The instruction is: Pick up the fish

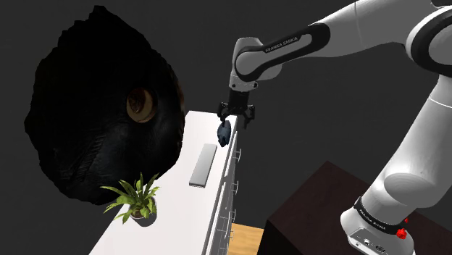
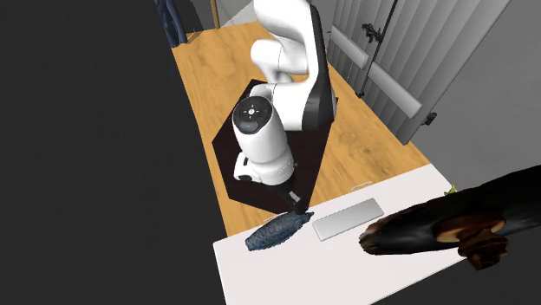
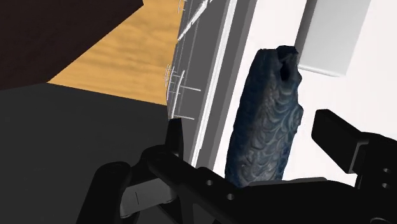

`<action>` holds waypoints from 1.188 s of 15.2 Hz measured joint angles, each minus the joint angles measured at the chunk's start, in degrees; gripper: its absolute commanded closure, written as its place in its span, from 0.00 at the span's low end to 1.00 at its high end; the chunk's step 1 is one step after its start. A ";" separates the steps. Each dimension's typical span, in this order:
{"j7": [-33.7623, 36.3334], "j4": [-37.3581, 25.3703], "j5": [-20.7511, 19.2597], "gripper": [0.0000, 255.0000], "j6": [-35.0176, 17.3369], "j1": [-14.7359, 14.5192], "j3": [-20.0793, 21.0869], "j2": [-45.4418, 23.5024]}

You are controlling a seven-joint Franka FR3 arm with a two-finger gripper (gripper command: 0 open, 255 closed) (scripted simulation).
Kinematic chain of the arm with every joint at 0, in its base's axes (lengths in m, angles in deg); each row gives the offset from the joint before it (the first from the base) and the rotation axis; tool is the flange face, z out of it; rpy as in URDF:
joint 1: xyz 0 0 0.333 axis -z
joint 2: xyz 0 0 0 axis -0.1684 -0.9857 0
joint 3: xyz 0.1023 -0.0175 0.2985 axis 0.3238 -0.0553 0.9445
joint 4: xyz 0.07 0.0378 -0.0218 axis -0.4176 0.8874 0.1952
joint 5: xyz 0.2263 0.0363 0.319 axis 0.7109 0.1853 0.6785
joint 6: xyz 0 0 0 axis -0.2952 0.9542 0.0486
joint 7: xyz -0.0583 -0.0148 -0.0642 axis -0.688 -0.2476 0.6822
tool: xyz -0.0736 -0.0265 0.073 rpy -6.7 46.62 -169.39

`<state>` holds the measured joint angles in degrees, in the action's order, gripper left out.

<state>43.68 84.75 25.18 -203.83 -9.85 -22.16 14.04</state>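
A dark blue scaly fish lies on the white counter near its front edge, beside a flat grey slab. In the second exterior view the fish stretches along the counter's edge. My black gripper hangs directly over it, at the end of the fish nearest the stand. The gripper is open. Its fingers stand on either side of the fish's body, and I see a gap on the left side. The gripper is partly hidden under the arm.
A flat grey slab lies further along the counter. A potted plant stands near the counter's close end. A large dark lumpy object looms over the back. Drawer fronts with handles face the dark stand.
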 measured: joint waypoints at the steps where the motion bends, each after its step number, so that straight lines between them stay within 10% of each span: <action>1: 1.47 -1.62 -0.33 0.00 -0.53 -0.11 -0.08 -1.68; 12: 5.94 -6.04 -1.87 0.00 -7.16 -1.14 -0.59 -11.28; 13: 5.89 -5.84 -1.86 1.00 -7.41 -1.14 -0.59 -11.32; 18: 5.82 -5.75 -1.83 1.00 -7.64 -1.14 -0.58 -11.38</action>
<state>49.51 79.00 23.35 -211.47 -10.99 -22.74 2.66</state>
